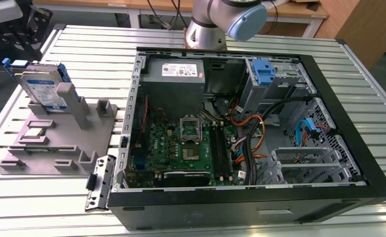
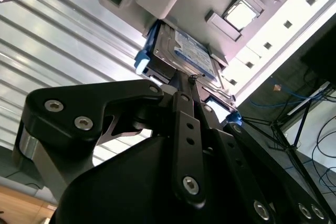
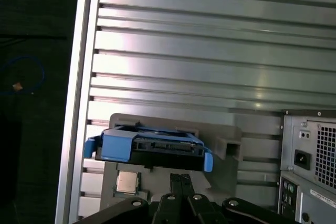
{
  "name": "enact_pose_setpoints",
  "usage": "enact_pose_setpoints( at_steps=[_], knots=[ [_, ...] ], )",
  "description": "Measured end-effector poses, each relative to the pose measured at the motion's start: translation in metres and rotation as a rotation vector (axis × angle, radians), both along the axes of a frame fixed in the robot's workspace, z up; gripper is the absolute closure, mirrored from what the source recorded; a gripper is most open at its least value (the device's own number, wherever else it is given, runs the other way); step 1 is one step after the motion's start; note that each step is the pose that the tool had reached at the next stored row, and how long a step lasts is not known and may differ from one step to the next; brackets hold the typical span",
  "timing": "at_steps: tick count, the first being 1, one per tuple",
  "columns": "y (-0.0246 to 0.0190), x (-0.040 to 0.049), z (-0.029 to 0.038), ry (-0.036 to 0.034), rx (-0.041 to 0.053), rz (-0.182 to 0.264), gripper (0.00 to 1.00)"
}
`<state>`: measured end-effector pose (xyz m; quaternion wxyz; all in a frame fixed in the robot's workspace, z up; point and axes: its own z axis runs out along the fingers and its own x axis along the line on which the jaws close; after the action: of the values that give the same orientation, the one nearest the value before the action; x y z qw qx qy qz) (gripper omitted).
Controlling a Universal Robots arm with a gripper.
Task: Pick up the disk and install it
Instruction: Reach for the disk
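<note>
One disk [image 1: 42, 88]: is standing on edge in the grey holder [image 1: 80, 136], on the slatted table [image 1: 245, 39] at the exterior view's left, well apart from the open computer case [image 1: 212, 212]
Gripper [image 3: 181, 178]: is hanging near the disk's upper edge in the first wrist view, fingers lying together with nothing between them; contact cannot be told
Handling: is looking stiff, dense and smooth, probably fragile under knocks
Grasp: blue side rails [image 3: 118, 145] are offering likely purchase, pinching across the thin body near its middle
</note>
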<state>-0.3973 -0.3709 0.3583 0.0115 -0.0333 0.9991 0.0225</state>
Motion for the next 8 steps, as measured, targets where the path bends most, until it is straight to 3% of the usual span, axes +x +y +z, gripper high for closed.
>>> enact_pose_setpoints(
  at_steps=[8],
  knots=[
    [0.0021, -0.0125, -0.0089, -0.0001, 0.0001, 0.0, 0.9]
  ],
)
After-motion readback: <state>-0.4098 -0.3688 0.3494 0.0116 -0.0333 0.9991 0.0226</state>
